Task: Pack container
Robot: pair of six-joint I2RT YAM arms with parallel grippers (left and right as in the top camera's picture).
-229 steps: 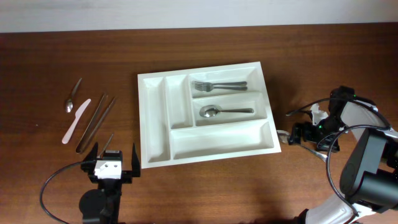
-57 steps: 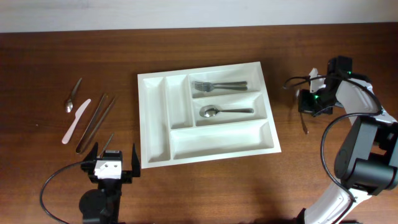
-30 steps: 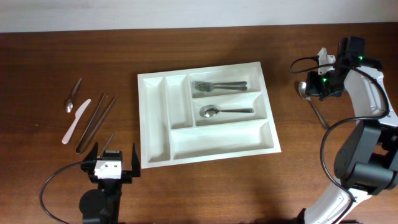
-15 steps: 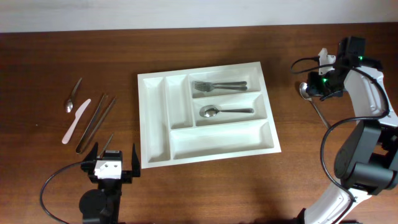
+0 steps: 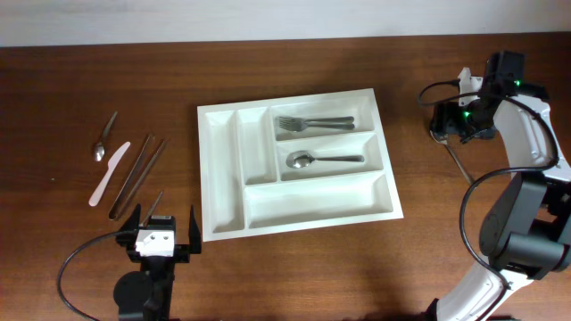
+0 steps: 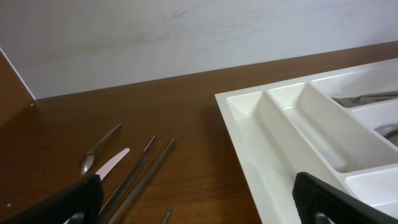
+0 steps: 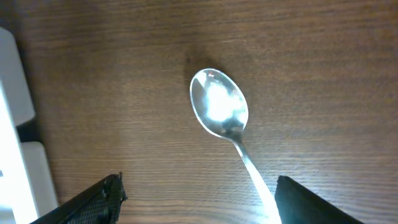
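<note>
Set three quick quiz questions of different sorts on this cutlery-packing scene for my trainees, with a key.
1. True or false: the spoon below the right gripper lies inside the container.
2. Which compartment holds the forks? A: the top long one. B: the bottom long one. C: a narrow upright one.
3. Fill in: seen from overhead, the white knife lies to the ___ of the container.
Key: 1 false; 2 A; 3 left.
</note>
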